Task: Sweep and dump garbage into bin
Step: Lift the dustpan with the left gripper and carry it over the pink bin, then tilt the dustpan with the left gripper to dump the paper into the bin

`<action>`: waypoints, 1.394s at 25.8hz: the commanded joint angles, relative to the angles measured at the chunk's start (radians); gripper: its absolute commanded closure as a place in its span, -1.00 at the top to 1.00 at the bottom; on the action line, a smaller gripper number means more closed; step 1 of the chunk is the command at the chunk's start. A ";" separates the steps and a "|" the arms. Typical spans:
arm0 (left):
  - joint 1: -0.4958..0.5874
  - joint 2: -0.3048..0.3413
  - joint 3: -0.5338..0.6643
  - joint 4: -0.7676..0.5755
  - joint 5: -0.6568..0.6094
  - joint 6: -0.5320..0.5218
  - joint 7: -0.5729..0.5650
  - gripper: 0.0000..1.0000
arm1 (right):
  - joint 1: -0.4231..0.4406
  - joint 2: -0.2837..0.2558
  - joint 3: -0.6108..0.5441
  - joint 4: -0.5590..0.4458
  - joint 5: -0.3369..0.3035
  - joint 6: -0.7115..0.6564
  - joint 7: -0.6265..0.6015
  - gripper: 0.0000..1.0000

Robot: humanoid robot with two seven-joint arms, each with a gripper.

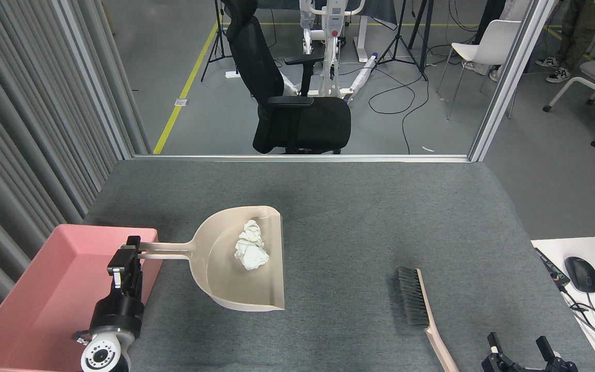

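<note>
1. The garbage, a crumpled white paper wad, sits inside the beige dustpan. I see only one lump clearly.
2. My left gripper pinches the end of the dustpan's handle. The pan looks lifted off the grey table.
3. The pink bin is just left of the pan, under my left gripper.
4. I think this is the dumping step. Next I must carry the pan over the bin and tip it.
5. The brush lies alone. My right gripper waits near it, fingers spread, holding nothing.
</note>
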 commanded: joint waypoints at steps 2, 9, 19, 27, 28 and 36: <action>-0.019 0.015 0.052 0.000 0.044 0.012 -0.010 -0.49 | -0.001 0.005 0.001 0.001 0.000 0.001 0.001 0.99; -0.042 0.050 0.121 0.000 0.076 0.038 -0.027 -0.49 | -0.001 0.005 0.001 0.001 0.000 0.001 0.001 0.99; -0.107 0.296 0.221 0.124 0.191 0.031 -0.047 -0.47 | -0.001 0.006 0.001 0.000 0.000 0.001 0.001 0.99; -0.125 0.480 0.227 0.231 0.237 -0.031 -0.051 -0.48 | -0.001 0.012 0.001 0.000 0.000 -0.002 0.001 0.99; -0.124 0.501 0.225 0.243 0.237 -0.041 -0.051 -0.47 | -0.002 0.012 0.001 0.000 0.000 -0.004 0.001 0.99; -0.121 0.684 0.216 0.340 0.196 -0.152 -0.051 -0.48 | -0.001 0.012 -0.001 0.000 0.000 -0.007 0.001 0.99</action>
